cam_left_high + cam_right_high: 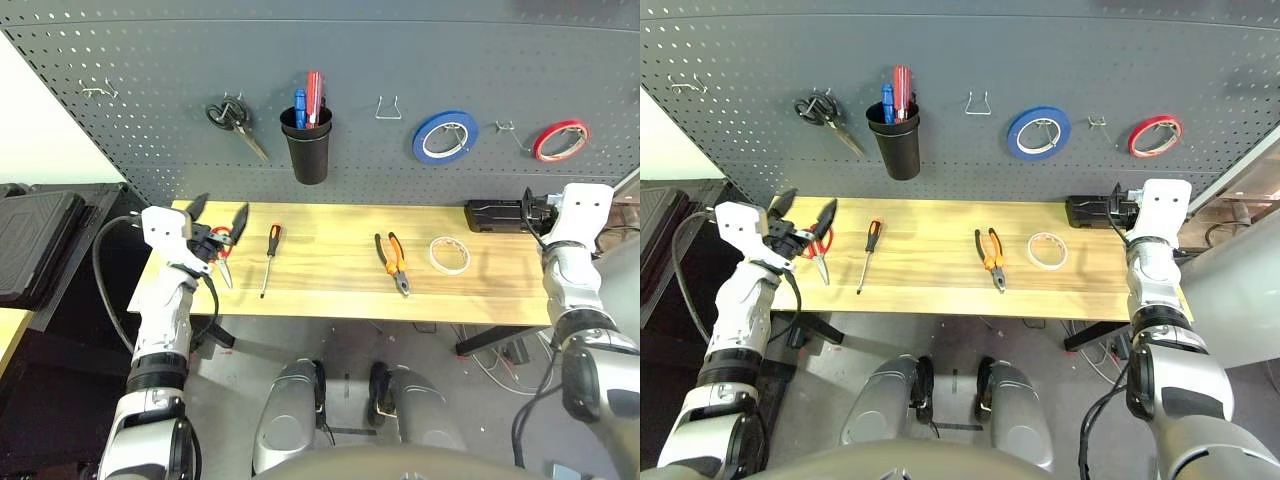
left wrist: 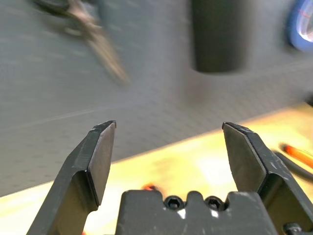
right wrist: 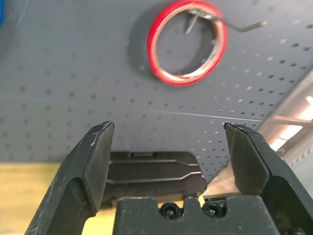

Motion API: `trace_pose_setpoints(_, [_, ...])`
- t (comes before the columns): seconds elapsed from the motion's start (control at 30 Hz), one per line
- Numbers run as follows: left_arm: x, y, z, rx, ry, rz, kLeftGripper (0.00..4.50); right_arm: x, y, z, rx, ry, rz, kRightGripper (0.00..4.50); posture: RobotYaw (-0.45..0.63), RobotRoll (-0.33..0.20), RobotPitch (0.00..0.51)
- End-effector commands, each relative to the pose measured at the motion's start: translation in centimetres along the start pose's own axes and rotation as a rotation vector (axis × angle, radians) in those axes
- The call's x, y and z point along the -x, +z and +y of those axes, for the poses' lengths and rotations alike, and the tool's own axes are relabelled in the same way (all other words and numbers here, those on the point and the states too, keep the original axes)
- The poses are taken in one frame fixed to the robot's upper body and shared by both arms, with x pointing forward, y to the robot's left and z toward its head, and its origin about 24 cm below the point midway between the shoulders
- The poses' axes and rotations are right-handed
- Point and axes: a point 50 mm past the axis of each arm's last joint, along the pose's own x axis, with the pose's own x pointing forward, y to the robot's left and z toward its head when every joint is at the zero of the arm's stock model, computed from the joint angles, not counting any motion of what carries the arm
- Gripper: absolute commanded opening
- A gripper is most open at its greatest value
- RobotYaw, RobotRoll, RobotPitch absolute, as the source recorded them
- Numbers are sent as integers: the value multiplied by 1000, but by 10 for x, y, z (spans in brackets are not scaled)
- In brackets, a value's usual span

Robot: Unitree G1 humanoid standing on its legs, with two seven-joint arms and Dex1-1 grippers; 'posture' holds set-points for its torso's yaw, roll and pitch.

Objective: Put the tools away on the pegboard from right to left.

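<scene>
On the wooden table [image 1: 330,290] lie, from right to left, a white tape roll [image 1: 449,254], orange-and-black pliers [image 1: 393,263], an orange-and-black screwdriver [image 1: 269,257] and red-handled scissors [image 1: 225,268]. My left gripper [image 1: 218,212] hovers open high above the scissors' handles, its fingers [image 2: 100,156] spread with nothing between them. At the table's right end my right gripper [image 1: 1118,205] stands open and empty beside a black box, facing the pegboard [image 1: 400,60]; its black fingers [image 3: 95,161] are wide apart.
The pegboard carries black-handled scissors [image 1: 237,122], a black cup [image 1: 306,148] with blue and red screwdrivers, a bare wire hook [image 1: 388,106], a blue tape roll [image 1: 445,136], a small hook [image 1: 505,127] and a red tape roll [image 3: 187,43]. A black box [image 1: 497,215] sits at the table's back right.
</scene>
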Motion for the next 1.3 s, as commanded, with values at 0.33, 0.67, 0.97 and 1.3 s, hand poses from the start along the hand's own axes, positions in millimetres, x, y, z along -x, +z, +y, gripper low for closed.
trace_pose_setpoints(0.33, [-12,9,-48,-29,-334,145,4450,-8,2,1,191,452,242,4500,186,0,195])
trace_pose_setpoints(0.67, [-15,10,-70,-72,-480,154,4450,-4,0,16,297,746,346,4500,186,0,219])
trace_pose_setpoints(0.97, [-14,10,-77,-80,-568,187,4450,-6,5,32,401,923,425,4500,192,0,239])
trace_pose_setpoints(1.3, [-12,4,-75,-140,-606,263,4450,-3,-4,57,491,1043,527,4500,215,0,273])
